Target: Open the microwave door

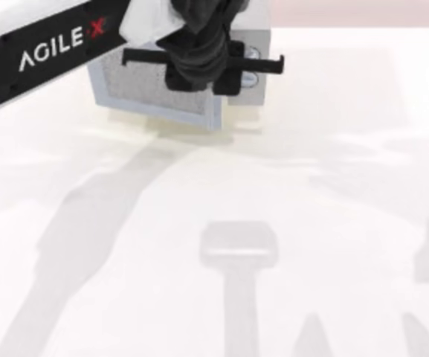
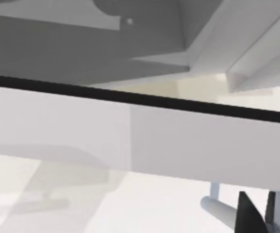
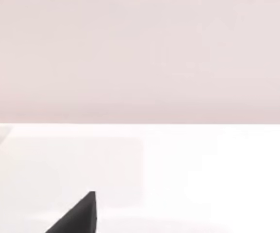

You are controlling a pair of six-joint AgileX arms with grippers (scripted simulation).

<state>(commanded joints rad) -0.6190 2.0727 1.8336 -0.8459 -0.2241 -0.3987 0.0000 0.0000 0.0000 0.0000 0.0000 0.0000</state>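
Pale, near-white table [image 1: 288,223] under bright light, streaked with soft grey shadows of arms, a pinkish wall band along the far edge. Left gripper [image 1: 213,63] down at the front of the microwave [image 1: 173,82], dark wrist body hanging over the door's handle side, just beside the two round knobs [image 1: 251,65]; jaw gap hidden from above, so cannot tell how wide or whether anything is clasped. Close in on the left wrist view, only a dark fingertip [image 2: 250,216] beside a pale cylindrical bar [image 2: 217,209], grip itself out of sight. Microwave door [image 1: 153,88], grey with speckled mesh window, swung slightly out from the box, its handle-side corner standing forward of the front face, hinge side at the left. Microwave set at the far edge of the table, left of centre. Left arm's white link with AgileX lettering [image 1: 58,44] reaching in from the upper left. Right gripper [image 3: 79,216] showing only a dark tip over bare table in its own wrist view, parked well away.
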